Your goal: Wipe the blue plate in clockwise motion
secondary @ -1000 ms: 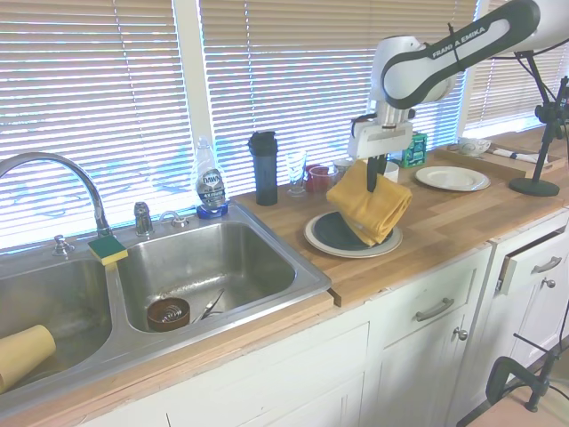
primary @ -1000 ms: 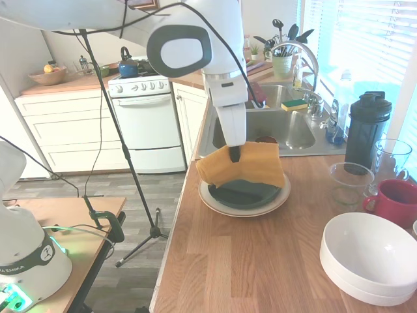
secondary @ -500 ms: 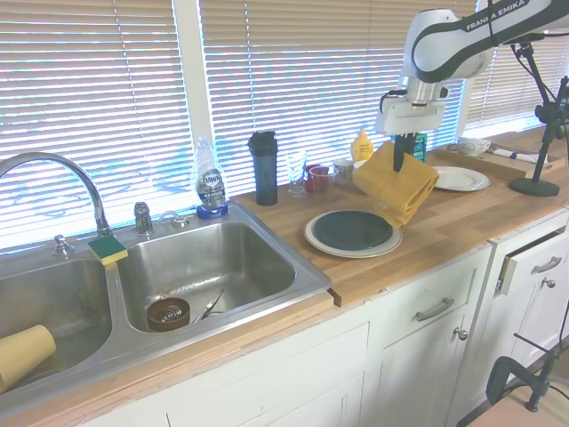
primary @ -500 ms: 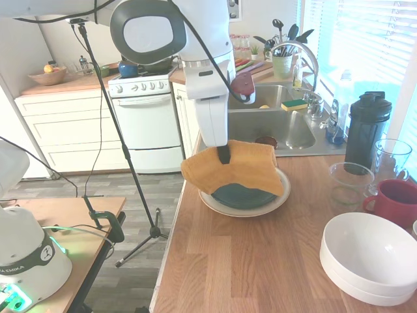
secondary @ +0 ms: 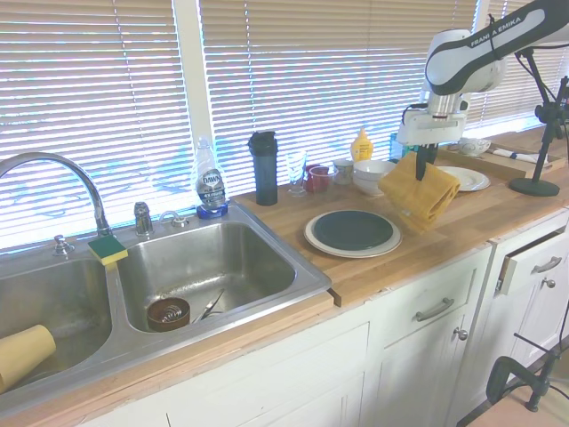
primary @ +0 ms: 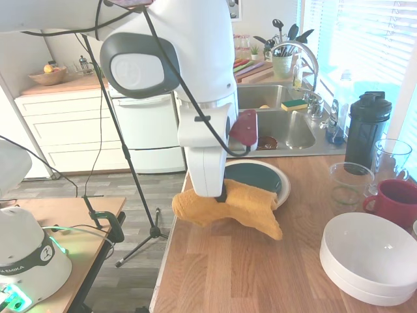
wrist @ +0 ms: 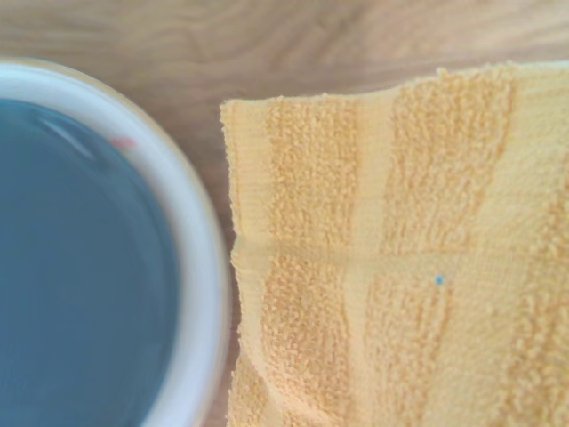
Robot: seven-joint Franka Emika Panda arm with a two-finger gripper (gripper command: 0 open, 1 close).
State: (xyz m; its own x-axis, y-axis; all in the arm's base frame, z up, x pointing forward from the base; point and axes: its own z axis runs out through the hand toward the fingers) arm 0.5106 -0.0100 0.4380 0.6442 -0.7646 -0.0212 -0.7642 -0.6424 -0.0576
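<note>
So my end effector (secondary: 420, 166) just carried the yellow towel (secondary: 420, 192) it's pinching off the blue plate (secondary: 352, 230), which sits bare on its cream plate (secondary: 313, 240). Wiping looks finished.

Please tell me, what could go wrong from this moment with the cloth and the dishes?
The tool holds the yellow towel beside the blue plate, not on it, so wiping may miss. The hanging towel could catch the cream plate beneath and drag both. A wide swing may hit the white bowl.
</note>
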